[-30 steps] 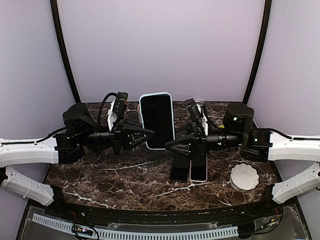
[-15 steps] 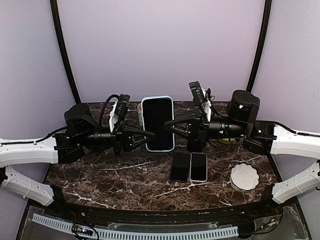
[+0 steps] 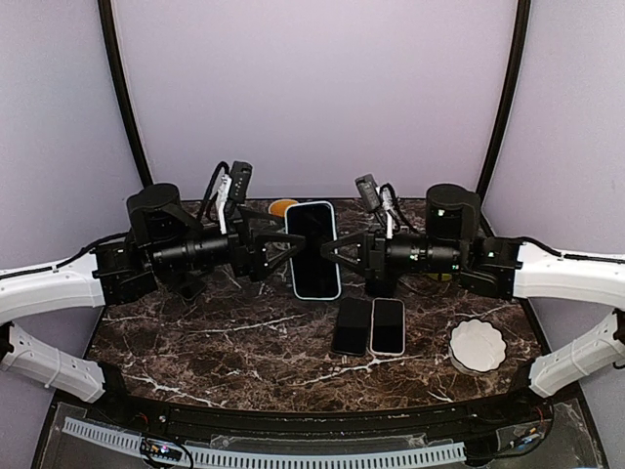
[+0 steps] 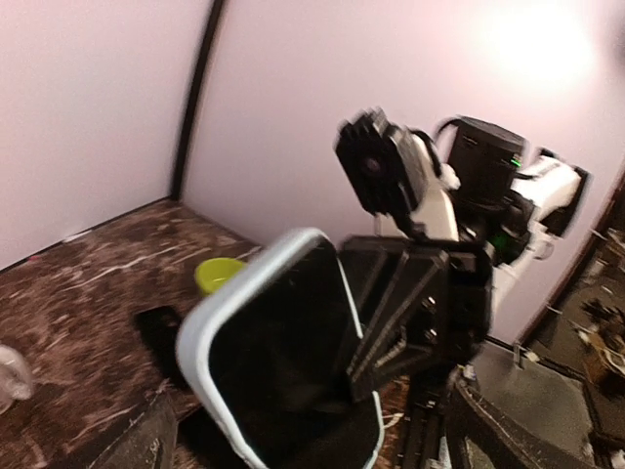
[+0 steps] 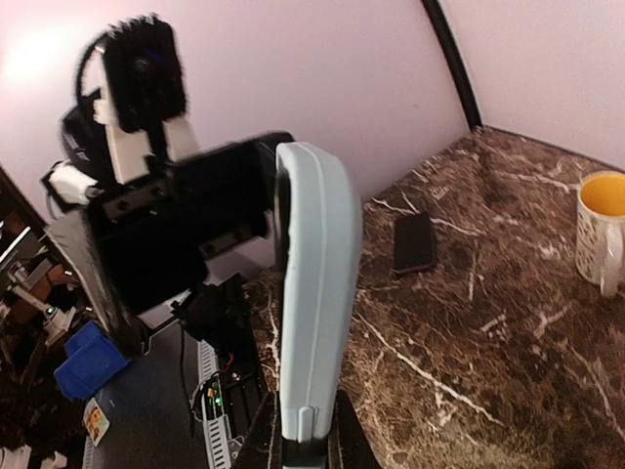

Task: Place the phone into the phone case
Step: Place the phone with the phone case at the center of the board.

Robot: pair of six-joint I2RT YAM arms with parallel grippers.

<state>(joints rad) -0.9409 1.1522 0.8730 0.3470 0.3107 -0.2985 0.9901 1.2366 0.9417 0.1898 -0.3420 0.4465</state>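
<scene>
The phone, dark face outward, sits inside the light-blue phone case and hangs upright above the table's middle. My right gripper is shut on the case's right edge; in the right wrist view the case stands edge-on between that gripper's two fingers. My left gripper is open beside the case's left edge. In the left wrist view the cased phone fills the centre, the left gripper spread wide around it without touching, and the right fingers pinch its far side.
Two other phones lie side by side on the marble table. A white scalloped dish sits at the front right. A yellow mug stands at the back, and a green cup behind the right arm.
My right gripper shut on the case's right edge. My left gripper then opened and let go. The cased phone moved slightly right and down.
</scene>
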